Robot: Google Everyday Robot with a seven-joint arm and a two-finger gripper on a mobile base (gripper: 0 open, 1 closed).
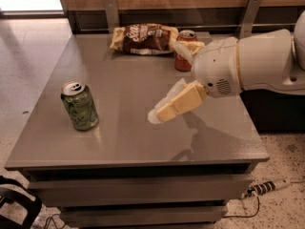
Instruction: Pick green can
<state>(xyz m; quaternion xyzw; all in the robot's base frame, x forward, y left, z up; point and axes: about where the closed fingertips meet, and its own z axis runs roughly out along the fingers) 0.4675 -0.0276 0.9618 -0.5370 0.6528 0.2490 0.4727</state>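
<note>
The green can (79,105) stands upright on the front left part of the counter (124,147), its silver top and pull tab facing up and nothing touching it. My hand (165,81) hangs over the middle of the counter, well apart from the can and to its right. It is spread wide and grasps nothing, with one finger (177,104) slanting down toward the surface and the other raised near the back. That raised finger covers part of the red can (184,60) behind it. A brown snack bag (143,38) lies beside the red can, its print too blurred to read. My arm (257,63) is cut off at the right edge.
</note>
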